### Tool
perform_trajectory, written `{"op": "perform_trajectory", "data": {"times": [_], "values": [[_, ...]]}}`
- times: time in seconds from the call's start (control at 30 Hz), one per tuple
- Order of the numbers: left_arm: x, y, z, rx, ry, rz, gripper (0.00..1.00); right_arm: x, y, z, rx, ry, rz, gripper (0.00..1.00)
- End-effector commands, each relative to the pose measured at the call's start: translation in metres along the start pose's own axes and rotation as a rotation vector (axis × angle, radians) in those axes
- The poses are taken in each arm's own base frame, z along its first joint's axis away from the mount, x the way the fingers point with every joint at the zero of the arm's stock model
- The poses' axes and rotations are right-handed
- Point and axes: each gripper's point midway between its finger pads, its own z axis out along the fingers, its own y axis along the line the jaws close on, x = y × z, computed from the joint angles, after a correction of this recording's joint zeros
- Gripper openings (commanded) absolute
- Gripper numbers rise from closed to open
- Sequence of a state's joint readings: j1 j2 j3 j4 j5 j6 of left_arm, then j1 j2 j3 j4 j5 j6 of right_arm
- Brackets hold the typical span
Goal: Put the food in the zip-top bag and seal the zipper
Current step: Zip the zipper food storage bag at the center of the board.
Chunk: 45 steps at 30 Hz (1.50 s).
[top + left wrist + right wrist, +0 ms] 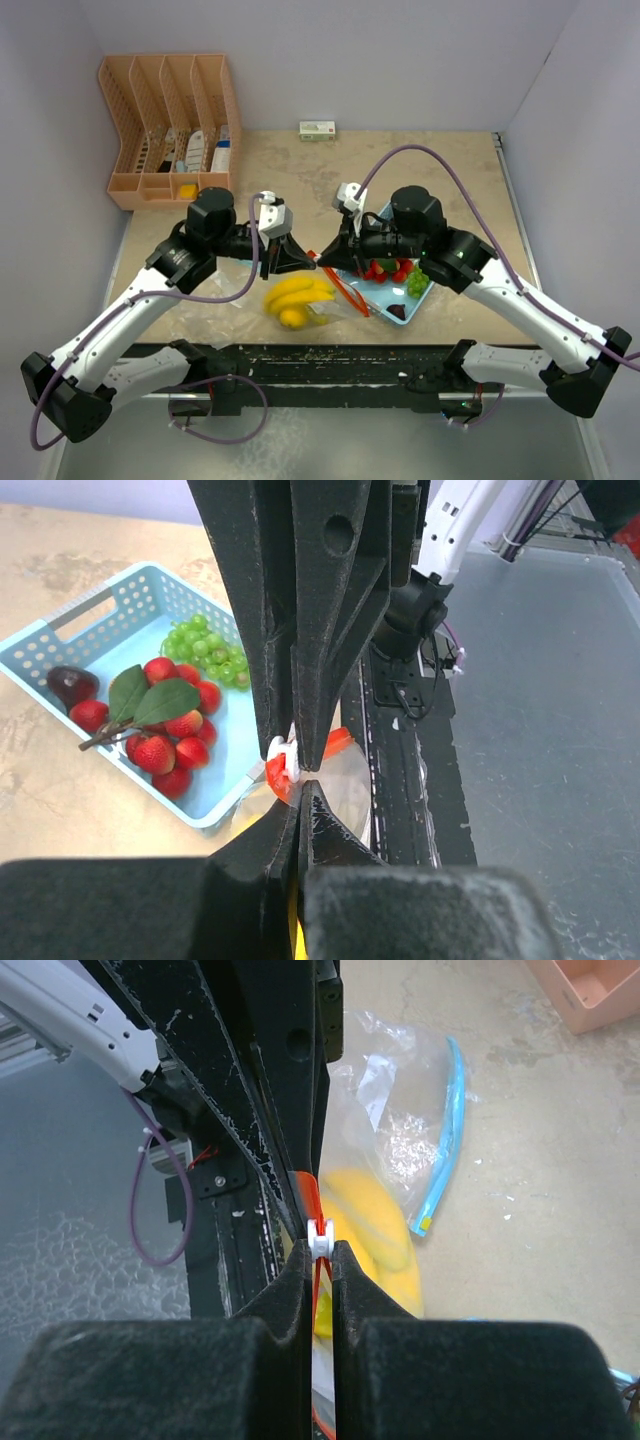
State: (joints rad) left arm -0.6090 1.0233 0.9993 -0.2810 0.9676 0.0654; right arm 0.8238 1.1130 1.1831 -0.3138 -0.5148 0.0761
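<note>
Left gripper point(300, 780) and right gripper point(320, 1252) pinch the red zipper point(312, 1195) of the zip-top bag point(400, 1130), bananas point(297, 297) already inside. Strawberries point(165, 740), grapes point(205, 650) and 1 dark fruit point(70, 685) sit in the basket point(100, 600), unpacked.

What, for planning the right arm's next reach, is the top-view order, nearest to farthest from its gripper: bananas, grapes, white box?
From the right gripper:
1. Bananas, just nearside of it, inside the zip-top bag.
2. Grapes, in the blue basket on its right.
3. White box, at the table's far edge.
</note>
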Motion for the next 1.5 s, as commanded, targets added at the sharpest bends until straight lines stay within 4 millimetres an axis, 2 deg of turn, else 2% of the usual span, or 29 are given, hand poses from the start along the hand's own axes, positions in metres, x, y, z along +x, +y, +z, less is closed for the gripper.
{"op": "perform_trajectory", "data": {"times": [0.0, 0.27, 0.7, 0.8, 0.83, 1.03, 1.23, 1.47], "values": [[-0.029, -0.007, -0.009, -0.024, -0.059, 0.085, 0.00, 0.004, -0.012, -0.002, 0.059, 0.002, -0.010, 0.00], [-0.027, -0.002, -0.016, -0.096, -0.048, 0.098, 0.00, 0.023, -0.016, 0.000, 0.076, 0.043, 0.014, 0.00], [-0.045, 0.019, -0.039, -0.292, -0.095, 0.130, 0.00, 0.054, -0.018, 0.003, 0.085, 0.084, 0.078, 0.00], [-0.051, 0.026, -0.048, -0.364, -0.109, 0.140, 0.00, 0.056, -0.018, 0.003, 0.087, 0.083, 0.090, 0.00], [-0.053, 0.029, -0.051, -0.389, -0.114, 0.144, 0.00, 0.069, -0.019, 0.005, 0.088, 0.107, 0.107, 0.00], [-0.073, 0.042, -0.070, -0.533, -0.162, 0.167, 0.00, 0.085, -0.017, 0.005, 0.087, 0.121, 0.154, 0.00], [-0.094, 0.051, -0.084, -0.627, -0.212, 0.208, 0.00, 0.089, -0.018, 0.008, 0.090, 0.127, 0.173, 0.00], [-0.106, 0.070, -0.101, -0.755, -0.257, 0.205, 0.00, 0.096, -0.032, 0.009, 0.174, 0.142, 0.215, 0.00]]}}
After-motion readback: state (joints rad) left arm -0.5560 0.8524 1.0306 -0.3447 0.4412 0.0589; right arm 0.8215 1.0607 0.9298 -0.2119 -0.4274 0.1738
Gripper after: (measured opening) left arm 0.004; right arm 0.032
